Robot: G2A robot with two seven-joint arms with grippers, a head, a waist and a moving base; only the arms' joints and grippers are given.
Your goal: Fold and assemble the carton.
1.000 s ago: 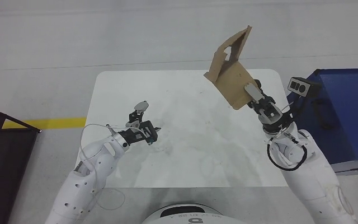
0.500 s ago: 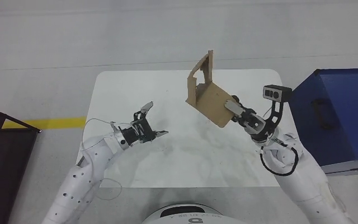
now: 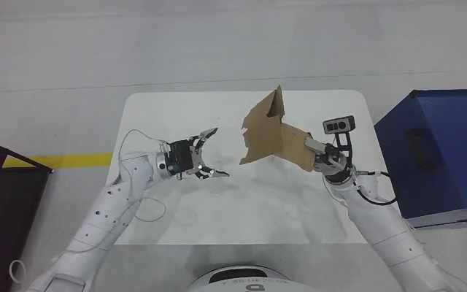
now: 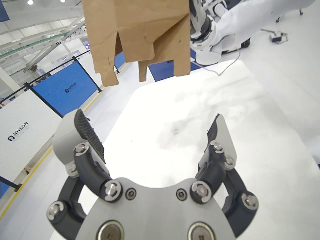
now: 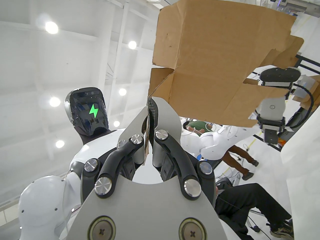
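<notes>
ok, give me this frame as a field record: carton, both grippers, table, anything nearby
carton: brown cardboard, partly folded, flaps loose, held up over the table
right gripper: shut on one edge of the carton
left gripper: open, holding nothing, facing the carton, apart from it
table: white, under both arms
nearby: blue bin on the floor at the robot's right

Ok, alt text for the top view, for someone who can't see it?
The right hand holds a partly folded brown carton by one edge above the white table. The left hand, open and empty, faces it without touching.
</notes>
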